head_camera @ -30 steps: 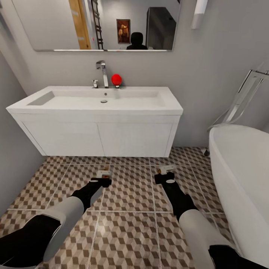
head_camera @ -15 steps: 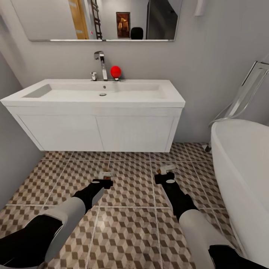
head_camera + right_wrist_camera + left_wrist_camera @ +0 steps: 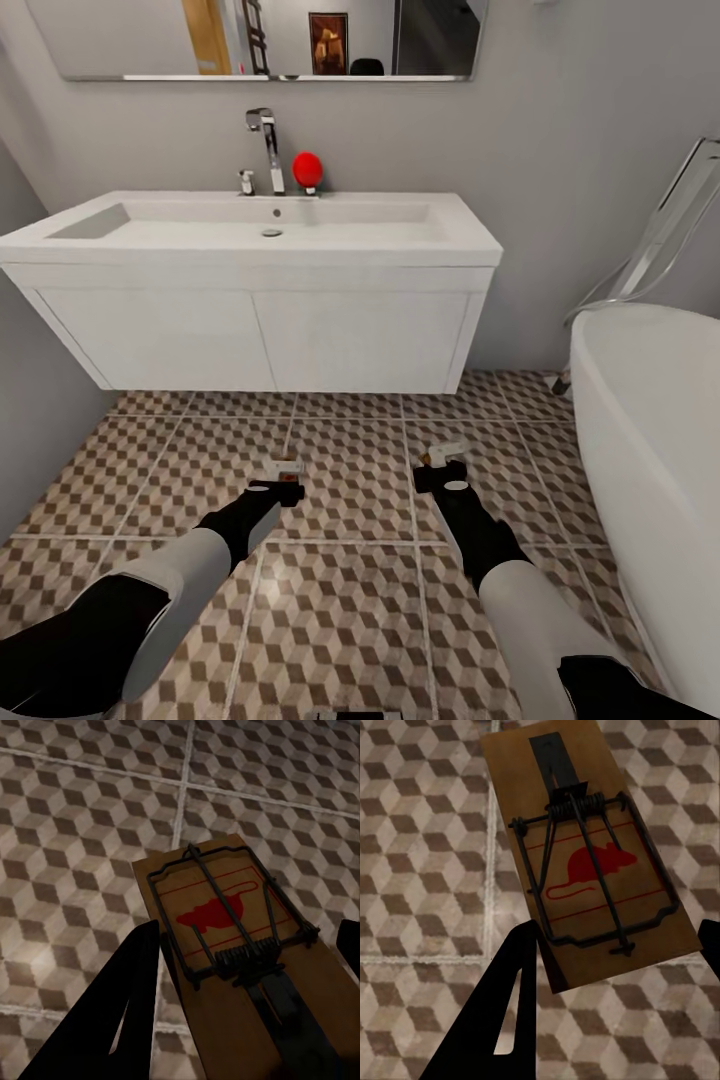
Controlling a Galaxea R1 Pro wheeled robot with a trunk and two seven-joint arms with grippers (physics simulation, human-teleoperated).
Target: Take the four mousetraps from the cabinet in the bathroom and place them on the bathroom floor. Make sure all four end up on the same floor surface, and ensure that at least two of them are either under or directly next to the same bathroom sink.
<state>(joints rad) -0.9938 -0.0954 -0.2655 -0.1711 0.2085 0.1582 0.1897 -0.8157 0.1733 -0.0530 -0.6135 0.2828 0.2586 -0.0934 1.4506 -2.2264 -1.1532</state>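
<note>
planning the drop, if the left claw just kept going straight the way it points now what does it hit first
Probably the bathroom floor. The left claw, shut on a mousetrap, points forward and down at bare patterned tiles short of the white vanity. Nothing shows between trap and tiles, though depth is unclear.

Both arms stretch fwd and down, roughly parallel. Left gripper (image 3: 283,478) is clamped on a mousetrap (image 3: 585,862); right gripper (image 3: 441,462) grips another mousetrap (image 3: 240,975), wrists angled downward.
</note>
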